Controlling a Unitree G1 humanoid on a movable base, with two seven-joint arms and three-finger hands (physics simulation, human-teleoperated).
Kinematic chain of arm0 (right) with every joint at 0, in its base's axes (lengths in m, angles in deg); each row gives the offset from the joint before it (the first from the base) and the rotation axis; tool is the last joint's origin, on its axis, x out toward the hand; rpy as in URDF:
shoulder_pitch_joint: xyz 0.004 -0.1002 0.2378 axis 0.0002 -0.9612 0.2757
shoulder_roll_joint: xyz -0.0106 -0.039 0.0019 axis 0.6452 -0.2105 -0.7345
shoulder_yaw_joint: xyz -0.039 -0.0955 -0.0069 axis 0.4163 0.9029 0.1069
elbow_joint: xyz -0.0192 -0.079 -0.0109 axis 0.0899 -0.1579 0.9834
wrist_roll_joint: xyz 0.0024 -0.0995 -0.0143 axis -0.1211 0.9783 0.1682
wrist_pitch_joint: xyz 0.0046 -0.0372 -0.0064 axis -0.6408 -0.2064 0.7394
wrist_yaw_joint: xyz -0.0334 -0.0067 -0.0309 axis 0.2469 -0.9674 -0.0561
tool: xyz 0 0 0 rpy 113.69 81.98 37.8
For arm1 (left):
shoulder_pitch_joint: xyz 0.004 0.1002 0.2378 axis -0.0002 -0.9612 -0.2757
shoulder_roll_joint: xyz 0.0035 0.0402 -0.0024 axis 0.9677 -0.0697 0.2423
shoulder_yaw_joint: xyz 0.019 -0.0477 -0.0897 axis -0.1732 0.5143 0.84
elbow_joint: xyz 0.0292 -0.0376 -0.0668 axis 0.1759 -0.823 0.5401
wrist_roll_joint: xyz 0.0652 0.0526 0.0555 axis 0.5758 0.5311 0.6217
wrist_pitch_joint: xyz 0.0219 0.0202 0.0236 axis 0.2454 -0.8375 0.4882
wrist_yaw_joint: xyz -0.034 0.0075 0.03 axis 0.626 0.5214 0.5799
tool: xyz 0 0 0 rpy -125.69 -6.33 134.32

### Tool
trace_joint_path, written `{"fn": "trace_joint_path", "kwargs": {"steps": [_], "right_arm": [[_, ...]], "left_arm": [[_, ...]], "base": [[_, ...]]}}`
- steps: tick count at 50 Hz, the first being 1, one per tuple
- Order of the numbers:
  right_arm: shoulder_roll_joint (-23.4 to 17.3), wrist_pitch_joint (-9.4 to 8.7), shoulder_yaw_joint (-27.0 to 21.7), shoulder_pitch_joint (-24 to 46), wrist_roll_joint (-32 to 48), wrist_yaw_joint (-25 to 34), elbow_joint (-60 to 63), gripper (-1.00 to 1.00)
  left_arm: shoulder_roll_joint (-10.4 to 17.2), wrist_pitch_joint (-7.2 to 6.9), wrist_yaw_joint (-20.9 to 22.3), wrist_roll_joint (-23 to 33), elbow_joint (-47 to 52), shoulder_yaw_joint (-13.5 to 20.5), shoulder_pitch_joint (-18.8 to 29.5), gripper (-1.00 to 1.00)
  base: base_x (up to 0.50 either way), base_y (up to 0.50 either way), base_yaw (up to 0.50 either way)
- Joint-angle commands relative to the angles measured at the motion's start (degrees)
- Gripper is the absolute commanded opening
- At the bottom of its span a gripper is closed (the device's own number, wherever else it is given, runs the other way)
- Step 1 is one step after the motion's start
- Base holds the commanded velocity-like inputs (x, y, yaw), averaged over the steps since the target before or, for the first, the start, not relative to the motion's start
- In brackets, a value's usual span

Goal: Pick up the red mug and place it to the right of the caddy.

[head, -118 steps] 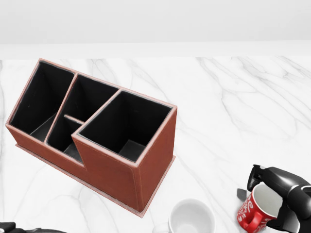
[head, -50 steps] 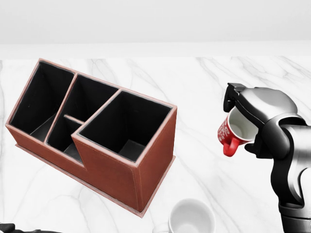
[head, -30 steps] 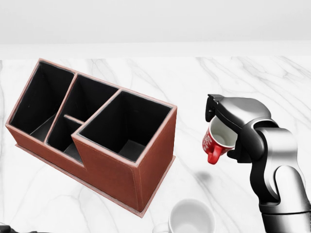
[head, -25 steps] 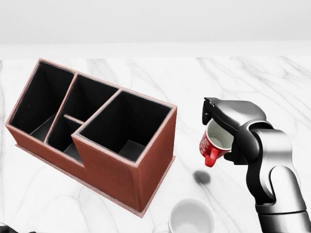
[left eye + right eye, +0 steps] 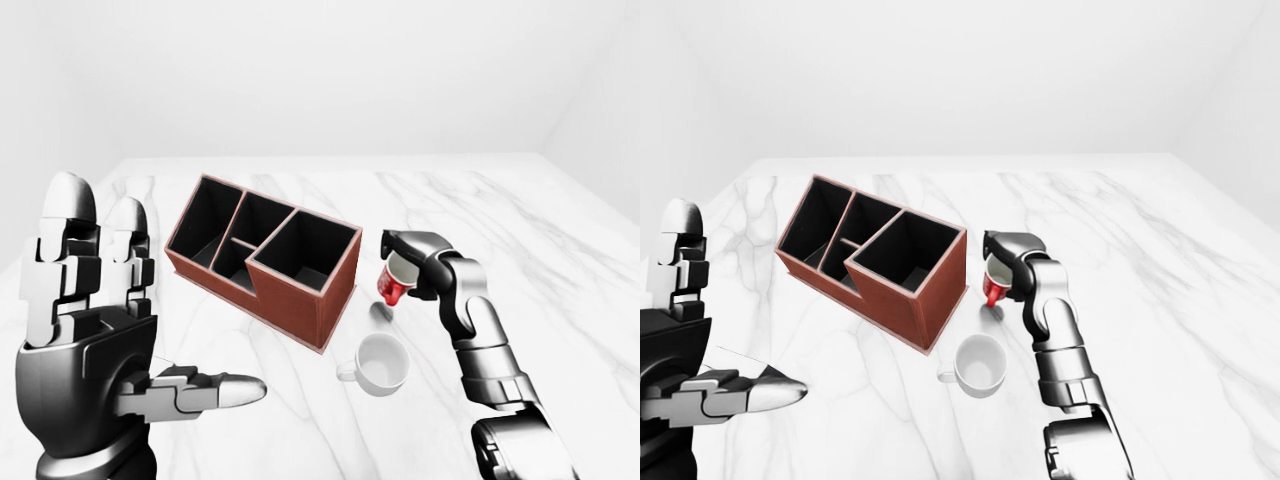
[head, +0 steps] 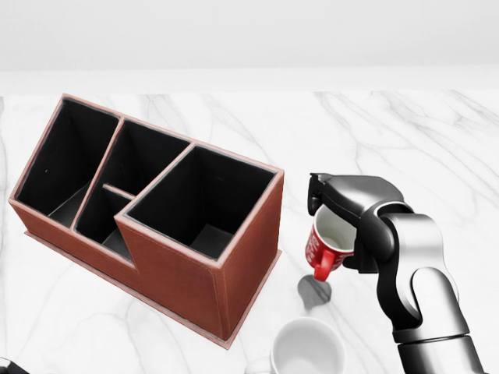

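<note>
The red mug [image 6: 323,248] has a white inside and hangs tilted, handle down, just right of the brown caddy [image 6: 156,210] in the head view. My right hand [image 6: 337,212] is shut on the red mug's rim and holds it a little above the marble top; its shadow lies just beneath. The mug also shows in the left-eye view [image 5: 392,286], close to the caddy's right wall [image 5: 340,285]. My left hand [image 5: 110,330] is open and raised at the left of the left-eye view, far from the mug.
A white mug [image 6: 306,349] stands at the bottom of the head view, below the red mug and right of the caddy's near corner. The white marble tabletop [image 6: 405,140] stretches to the right and top. A pale wall lies beyond it.
My right hand has carried the red mug up from the lower right, then leftward and down toward the caddy's right side. Its shadow on the marble has grown nearer. The caddy and white mug have not moved.
</note>
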Motion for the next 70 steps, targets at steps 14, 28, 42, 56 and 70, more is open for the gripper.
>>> {"fn": "trace_joint_path", "kwargs": {"steps": [14,28,42,56,70], "right_arm": [[0.79,0.0,0.95,0.65,-0.79,-0.03,-6.14,-1.0],[0.67,0.0,1.53,4.55,-4.51,-0.03,-15.2,-1.0],[0.7,0.0,2.06,4.33,-4.86,-0.03,-16.79,-1.0],[1.04,0.0,2.19,6.12,-5.89,-0.03,-21.55,-1.0],[1.8,0.0,3.0,7.43,-6.81,-3.96,-25.42,-1.0]], "left_arm": [[0.87,0.0,-0.9,-1.51,0.36,0.73,0.18,1.0],[1.22,0.0,-1.1,-2.48,0.36,1.29,0.08,1.0],[2.77,0.0,-2.48,-4.56,0.35,1.9,-0.24,1.0],[2.94,0.0,-2.75,-4.65,0.35,1.45,-0.72,1.0],[3.21,0.0,-3.05,-5.1,0.35,1.44,-0.78,1.0]], "base": [[0.0,0.0,0.0],[0.0,0.0,0.0],[0.0,0.0,0.0],[0.0,0.0,0.0],[0.0,0.0,0.0]]}}
